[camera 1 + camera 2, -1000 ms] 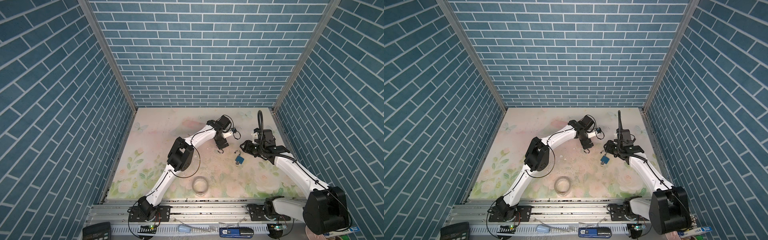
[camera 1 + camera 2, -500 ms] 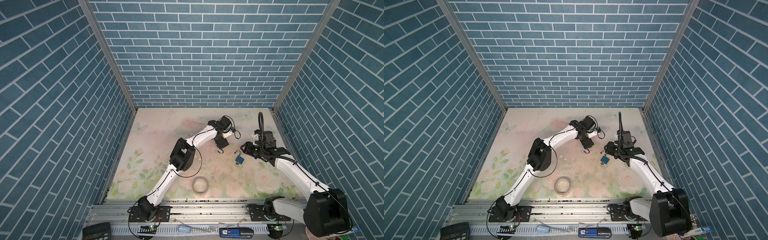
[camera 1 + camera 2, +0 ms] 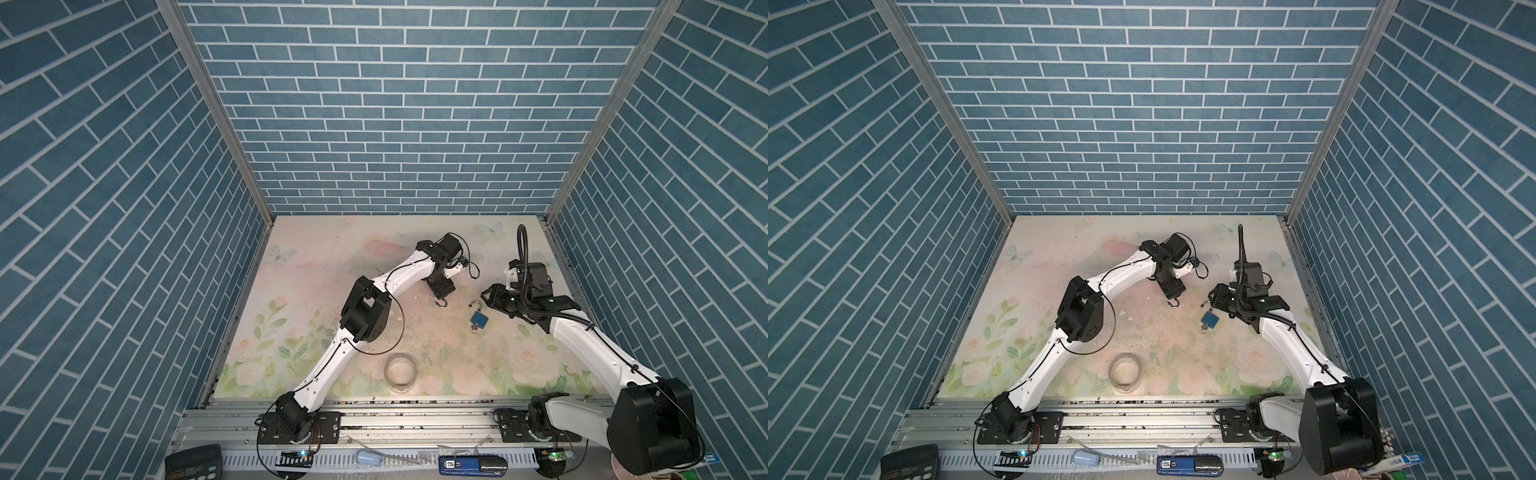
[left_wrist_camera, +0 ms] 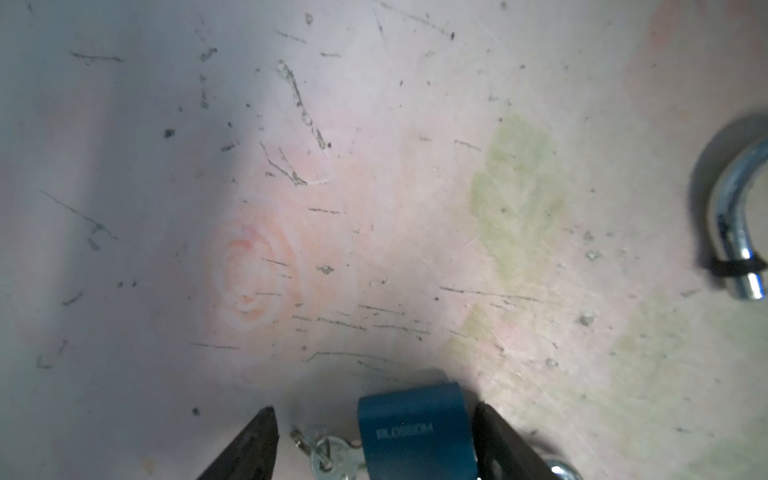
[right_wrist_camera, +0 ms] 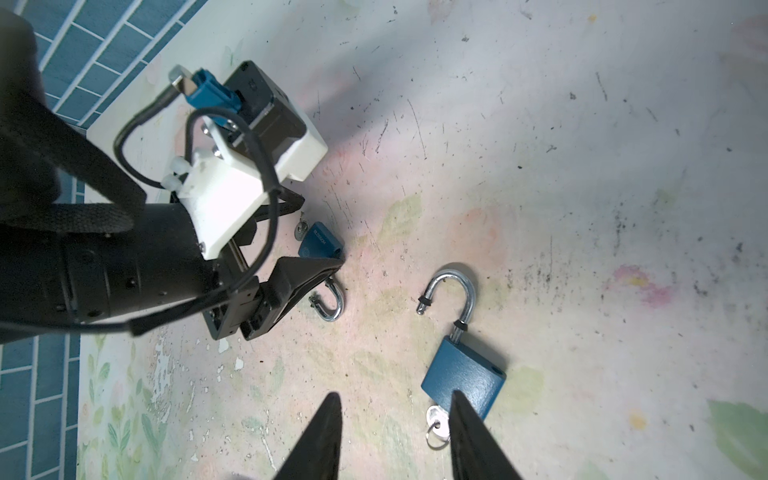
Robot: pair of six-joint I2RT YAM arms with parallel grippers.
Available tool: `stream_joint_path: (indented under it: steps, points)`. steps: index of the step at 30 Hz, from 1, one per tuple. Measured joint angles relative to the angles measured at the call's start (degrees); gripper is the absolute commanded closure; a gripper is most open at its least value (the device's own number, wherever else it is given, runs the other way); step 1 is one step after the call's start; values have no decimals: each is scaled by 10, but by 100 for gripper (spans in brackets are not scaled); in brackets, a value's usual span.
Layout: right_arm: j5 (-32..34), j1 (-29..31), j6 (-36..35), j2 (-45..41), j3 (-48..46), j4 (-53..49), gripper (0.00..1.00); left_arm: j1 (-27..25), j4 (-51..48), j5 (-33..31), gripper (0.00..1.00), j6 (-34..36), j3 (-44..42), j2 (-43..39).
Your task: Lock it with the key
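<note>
Near the worktop's [image 3: 291, 324] right edge, our right hand [image 5: 395, 395] hovers apart by the open-shackled padlock [image 5: 463, 382], probably poised for its seated key [image 5: 436, 415]. Our left hand [image 4: 372, 409], also apart, straddles a smaller blue padlock [image 4: 415, 432] with its key seated, seemingly to clamp it.

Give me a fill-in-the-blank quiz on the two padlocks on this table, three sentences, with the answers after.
1. The free padlock lies with its shackle ___.
2. The fingers of the left gripper stand either side of the second padlock, whose body is coloured ___.
3. The metal piece stuck in the free padlock, at the end opposite the shackle, is a ___.
Missing words: open; blue; key.
</note>
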Motion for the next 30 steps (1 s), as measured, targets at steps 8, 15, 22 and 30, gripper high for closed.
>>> stream_joint_path:
  steps: [8,15,22,30]
  points:
    - [-3,0,0,-5,0,3,57,-2,-21,4,35,-5,40,22]
    - [-5,0,0,-5,0,5,57,-3,-42,-1,41,-20,48,24]
    - [-12,0,0,-5,0,7,58,-3,-64,-12,57,-43,52,24]
    - [-25,0,0,-5,0,14,58,16,-83,-16,68,-129,45,19]
